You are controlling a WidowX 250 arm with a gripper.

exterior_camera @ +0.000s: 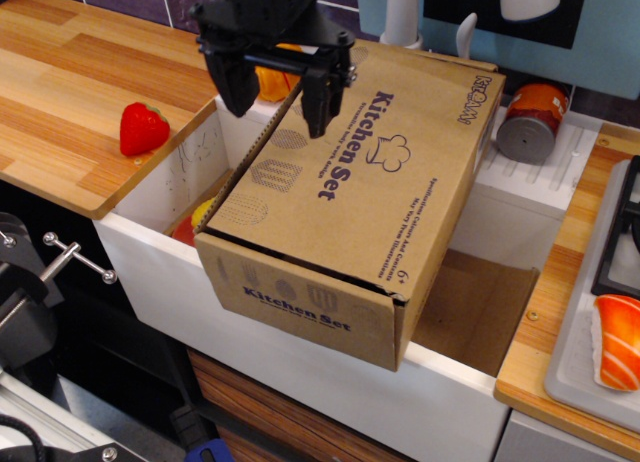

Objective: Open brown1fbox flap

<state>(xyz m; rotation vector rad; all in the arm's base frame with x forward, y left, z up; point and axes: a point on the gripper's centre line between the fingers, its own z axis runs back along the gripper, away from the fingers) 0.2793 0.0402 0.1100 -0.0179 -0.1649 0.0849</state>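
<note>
The brown1fbox [320, 302] is a large brown cardboard box lying tilted in the white sink basin [300, 382], "Kitchen Set" printed in purple. Its flap [370, 172] is the broad top panel with the chef-hat outline, lying nearly flat with its left corrugated edge slightly raised. My black gripper [278, 107] hangs over the flap's far left edge. It is open, one finger [238, 94] left of the edge and the other finger [318, 107] over the panel. The edge runs between them, and nothing is gripped.
A red strawberry [143, 128] lies on the wooden counter at left. An orange toy [272, 82] sits behind the gripper. A red can [532, 120] lies on the white drainer at right. A salmon piece [617, 340] rests on a tray at far right. A red-yellow object [192, 222] is in the sink.
</note>
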